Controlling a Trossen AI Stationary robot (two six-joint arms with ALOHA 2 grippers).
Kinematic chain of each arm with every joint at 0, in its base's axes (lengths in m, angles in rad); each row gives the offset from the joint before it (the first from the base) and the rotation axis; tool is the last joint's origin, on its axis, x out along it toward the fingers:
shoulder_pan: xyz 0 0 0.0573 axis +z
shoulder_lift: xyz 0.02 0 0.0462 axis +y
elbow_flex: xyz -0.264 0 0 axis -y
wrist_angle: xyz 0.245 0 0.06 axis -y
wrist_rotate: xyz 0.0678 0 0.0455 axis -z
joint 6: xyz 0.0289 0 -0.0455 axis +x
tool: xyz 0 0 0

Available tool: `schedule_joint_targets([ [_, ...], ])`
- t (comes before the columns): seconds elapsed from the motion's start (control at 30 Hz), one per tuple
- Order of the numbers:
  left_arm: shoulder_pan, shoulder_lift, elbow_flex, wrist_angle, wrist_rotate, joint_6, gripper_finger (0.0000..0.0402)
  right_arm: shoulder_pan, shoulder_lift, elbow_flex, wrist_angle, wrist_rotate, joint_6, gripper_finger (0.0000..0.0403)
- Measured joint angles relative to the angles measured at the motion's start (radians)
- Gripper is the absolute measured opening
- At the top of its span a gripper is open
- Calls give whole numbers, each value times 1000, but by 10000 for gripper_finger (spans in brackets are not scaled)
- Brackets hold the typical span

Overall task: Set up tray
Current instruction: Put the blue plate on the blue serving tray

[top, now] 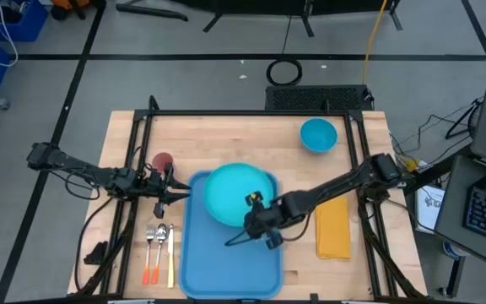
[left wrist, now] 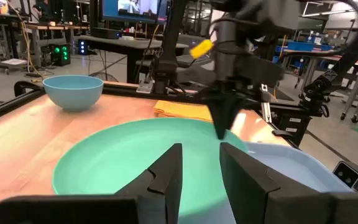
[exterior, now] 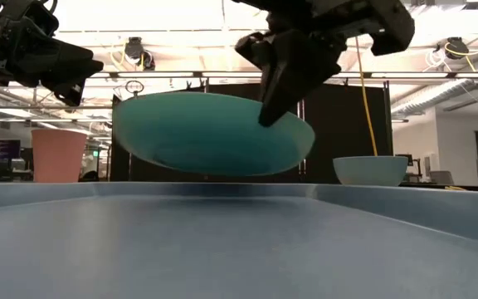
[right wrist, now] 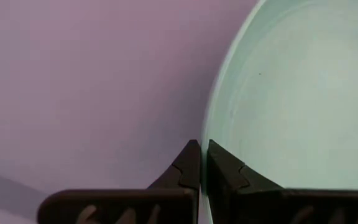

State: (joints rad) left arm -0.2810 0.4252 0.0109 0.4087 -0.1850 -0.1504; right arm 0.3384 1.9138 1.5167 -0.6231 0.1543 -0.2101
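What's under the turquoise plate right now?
The turquoise plate hangs tilted above the blue tray, pinched at its rim by the right gripper. From above, it hides the tray's far end.

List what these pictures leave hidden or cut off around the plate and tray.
- Tray under the plate: covered in the high view.
- Right end effector on the plate rim: its contact is blocked by its own fingers in the right wrist view.
- Cup: its base sits behind the tray wall in the low view.
- Cutlery: out of sight in the low view.
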Motion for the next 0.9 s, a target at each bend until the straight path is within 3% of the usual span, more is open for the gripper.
schedule_joint_targets([
  [0.43, 0, 0, 0, -19, 1, -21, 111, 95, 188, 189, -107, 6, 2, 0],
  [0.9, 0, 0, 0, -24, 1, -37, 111, 151, 223, 210, -48, 5, 42, 0],
])
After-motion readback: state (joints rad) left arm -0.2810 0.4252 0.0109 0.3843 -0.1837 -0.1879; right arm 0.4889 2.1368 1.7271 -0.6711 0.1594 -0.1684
